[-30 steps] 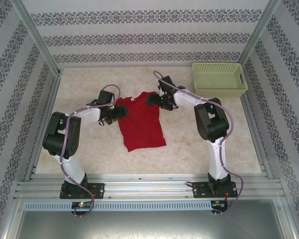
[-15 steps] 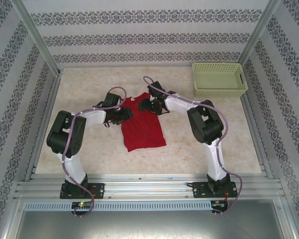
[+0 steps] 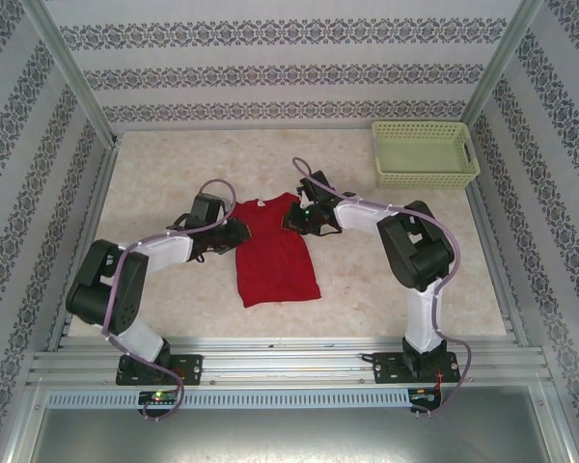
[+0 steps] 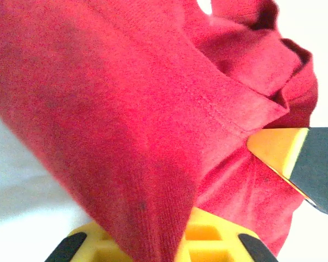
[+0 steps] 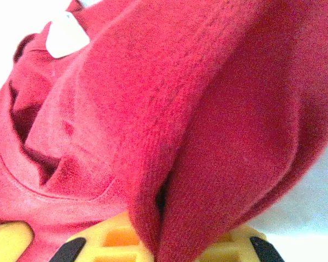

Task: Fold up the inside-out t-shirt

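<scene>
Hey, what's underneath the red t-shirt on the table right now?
The t-shirt lies on the pale table, which shows all round it. Anything beneath the cloth is covered. The left gripper and right gripper pinch its upper corners.

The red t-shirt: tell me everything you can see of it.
The t-shirt is plain bright red, soft knit cloth with stitched seams. It lies mostly flat on the table, with its hem nearest the arm bases. The left fingers and right fingers pinch its far corners, bunching folds there.
</scene>
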You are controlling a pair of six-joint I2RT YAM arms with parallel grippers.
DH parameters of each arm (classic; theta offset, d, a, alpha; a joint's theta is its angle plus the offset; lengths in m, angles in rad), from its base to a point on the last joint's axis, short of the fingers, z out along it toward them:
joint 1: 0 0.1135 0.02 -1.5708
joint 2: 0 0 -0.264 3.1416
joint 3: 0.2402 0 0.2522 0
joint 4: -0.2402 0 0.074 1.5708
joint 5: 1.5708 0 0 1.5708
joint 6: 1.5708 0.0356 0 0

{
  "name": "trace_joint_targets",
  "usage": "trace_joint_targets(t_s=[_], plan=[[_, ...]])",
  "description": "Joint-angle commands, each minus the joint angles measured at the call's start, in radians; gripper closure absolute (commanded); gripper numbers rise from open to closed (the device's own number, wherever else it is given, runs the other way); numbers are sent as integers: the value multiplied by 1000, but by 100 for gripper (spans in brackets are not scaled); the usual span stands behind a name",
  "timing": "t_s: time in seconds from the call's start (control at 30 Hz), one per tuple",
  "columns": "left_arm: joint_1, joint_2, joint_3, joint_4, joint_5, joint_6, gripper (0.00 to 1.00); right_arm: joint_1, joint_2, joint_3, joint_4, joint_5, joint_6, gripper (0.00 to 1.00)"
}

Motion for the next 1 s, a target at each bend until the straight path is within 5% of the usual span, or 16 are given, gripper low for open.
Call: trace_joint_targets(t_s=[0.0, 0.2, 0.47, 0.57, 0.77, 0.97], plan=[[0, -68, -41, 81, 4, -31, 91, -28, -79, -41, 84, -43, 35, 100], [55, -90, 80, 20, 4, 6, 96, -77, -113, 64, 51, -52, 50, 100], [158, 36, 543, -77, 4, 140, 100, -115, 33, 610, -182, 30, -99, 100], [159, 38, 543, -33, 13, 173, 100, -110, 59, 691, -196, 57, -160, 100], [129, -51, 86, 318, 81, 94, 98, -66, -50, 265, 55, 31, -197, 100], [-49, -165, -313, 549, 55, 34, 96, -27, -232, -276, 336, 11, -104, 100]])
